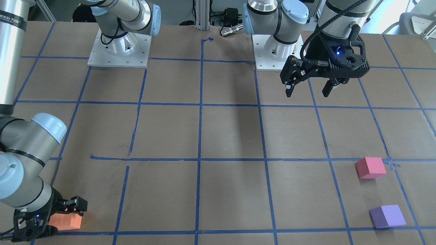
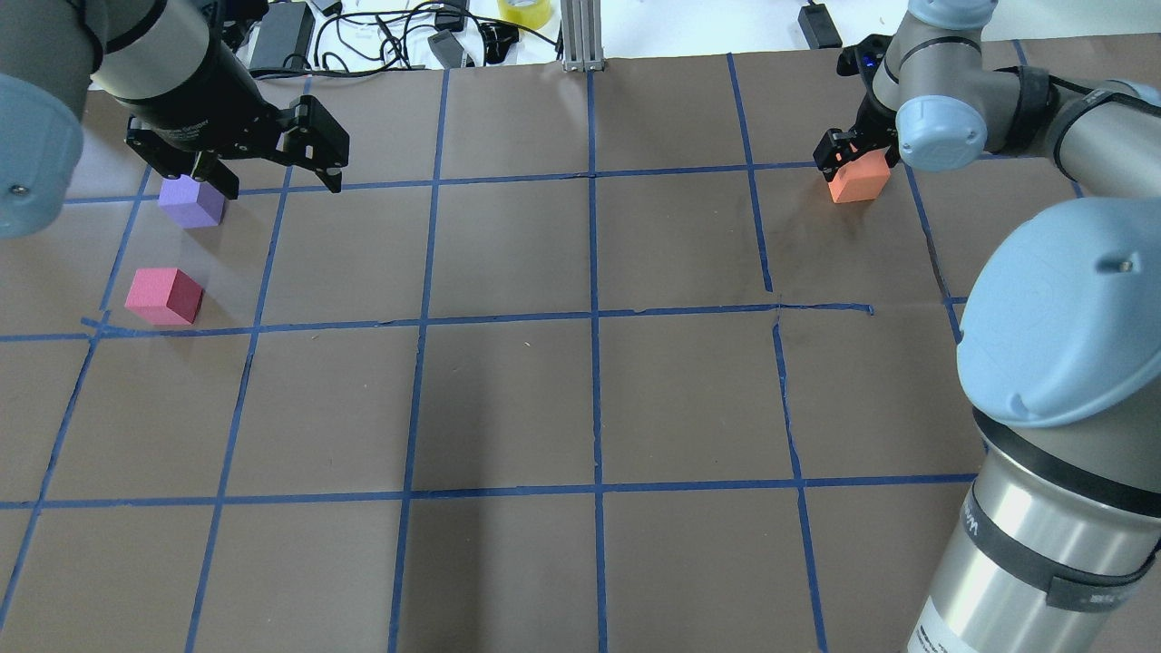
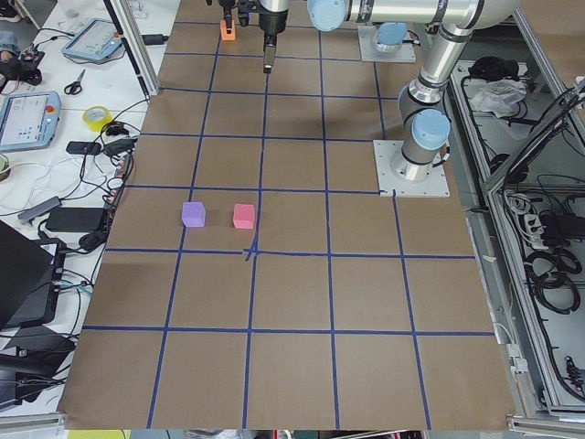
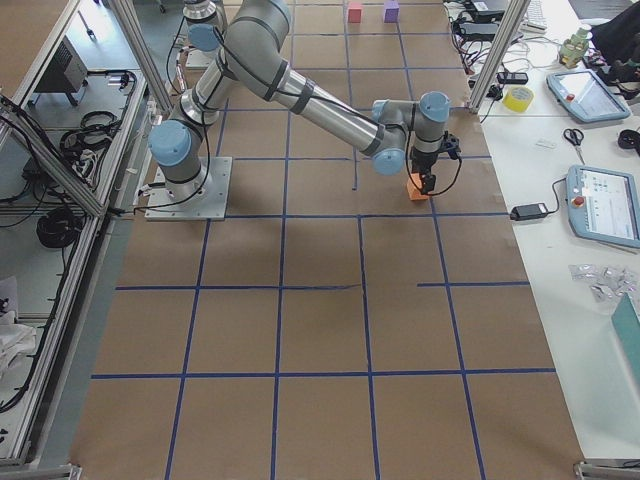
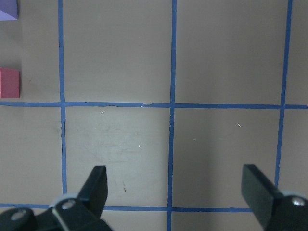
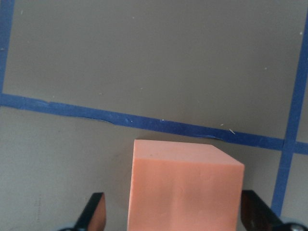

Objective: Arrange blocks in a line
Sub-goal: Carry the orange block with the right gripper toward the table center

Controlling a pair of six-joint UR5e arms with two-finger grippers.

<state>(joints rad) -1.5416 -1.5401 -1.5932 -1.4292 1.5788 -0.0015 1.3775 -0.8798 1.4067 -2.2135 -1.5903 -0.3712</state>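
**While Right Claw Straddles Orange Cube, Two Blocks Wait Across the Table**

With fingers spread either side of the orange block (image 2: 859, 179) and not yet clamped on it, the right gripper (image 2: 860, 156) sits low near the far edge of the taped table (image 1: 231, 136). The left gripper (image 1: 307, 92) hangs raised, spread and empty on the opposite side, where the pinkish-red block (image 1: 370, 167) and purple block (image 1: 388, 216) lie near each other. An off-centre squeeze could twist or skid the light cube. Count: three blocks, one per colour; two grippers.
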